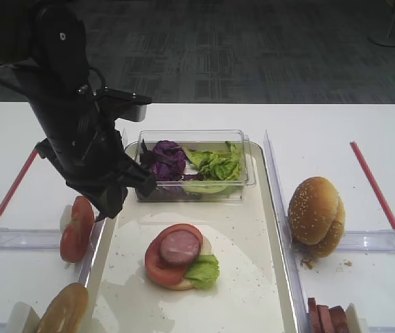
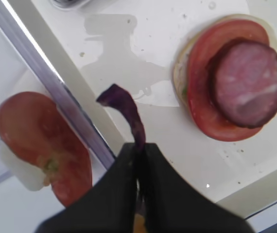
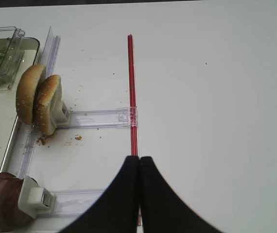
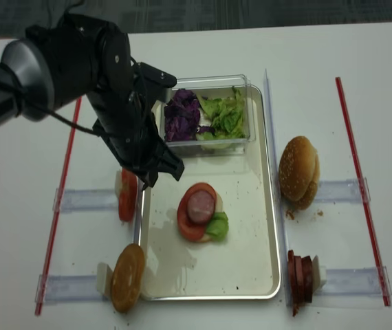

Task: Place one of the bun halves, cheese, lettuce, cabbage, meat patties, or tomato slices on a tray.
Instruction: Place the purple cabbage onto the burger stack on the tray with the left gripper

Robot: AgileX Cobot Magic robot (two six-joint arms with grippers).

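Observation:
My left gripper (image 2: 139,145) is shut on a dark purple cabbage scrap (image 2: 129,114) that curls out past its fingertips. It hangs over the left rim of the cream tray (image 1: 253,298), beside the tomato slices (image 1: 76,229) in their holder. On the tray lies a stack: a meat patty (image 1: 179,248) on a tomato slice (image 1: 157,269), with lettuce (image 1: 203,270) and a pale bun base under it. In the right wrist view my right gripper (image 3: 139,159) is part open and empty over the white table, right of the bun halves (image 3: 39,104).
A clear plastic box (image 1: 249,179) with purple cabbage (image 1: 166,159) and lettuce (image 1: 218,165) stands at the tray's far end. A bun half (image 1: 62,309) sits at the front left, meat patties (image 1: 326,319) at the front right. Red strips (image 1: 381,201) and clear rails border the work area.

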